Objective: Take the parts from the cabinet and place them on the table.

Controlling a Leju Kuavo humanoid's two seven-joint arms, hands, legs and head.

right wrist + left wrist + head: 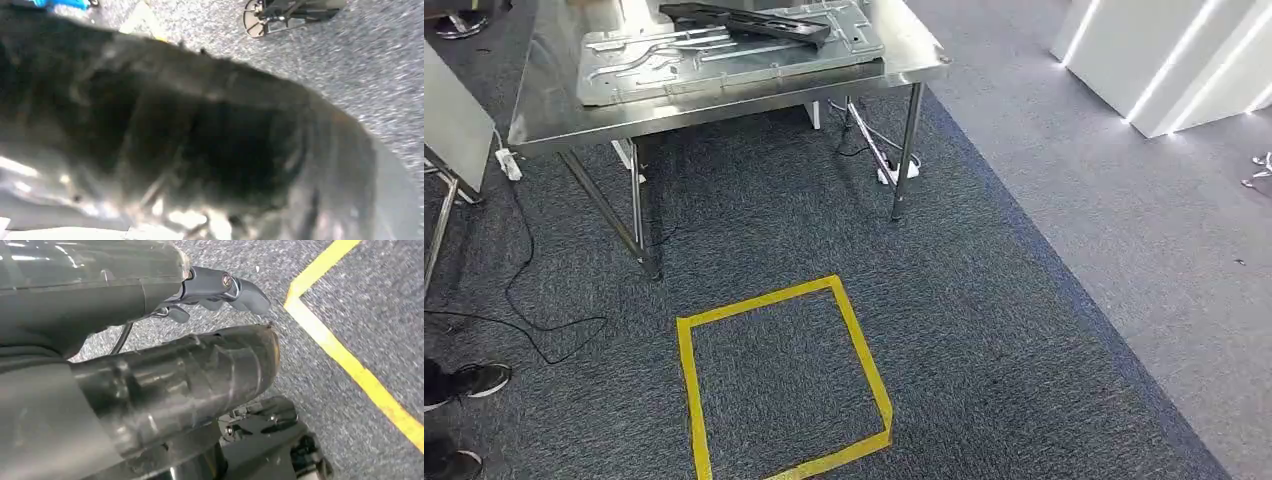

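Because the robot is standing back on the carpet with its arms hanging, the steel worktop (pixel 894 45) is lying ahead of it, well apart from both hands, with the yellow tape square (pixel 779 375) marked on the floor in between, probably as a standing spot. On the worktop a large pressed metal panel (pixel 724 50) is lying flat, and a long dark part (pixel 749 20) is resting across its top, so these parts look already delivered and are sitting where they are easy to reach from the marked square. The cabinet is somewhere outside these pictures.

The left hand (pixel 200 355) is hanging beside the robot's body above the carpet, with a corner of the tape just beyond it; its thumb and fingers are lying loosely apart and nothing is sitting between them. The right hand (pixel 200 145) is showing as a dark blur over the carpet, so I cannot tell how far it is opening or whether it is carrying anything.
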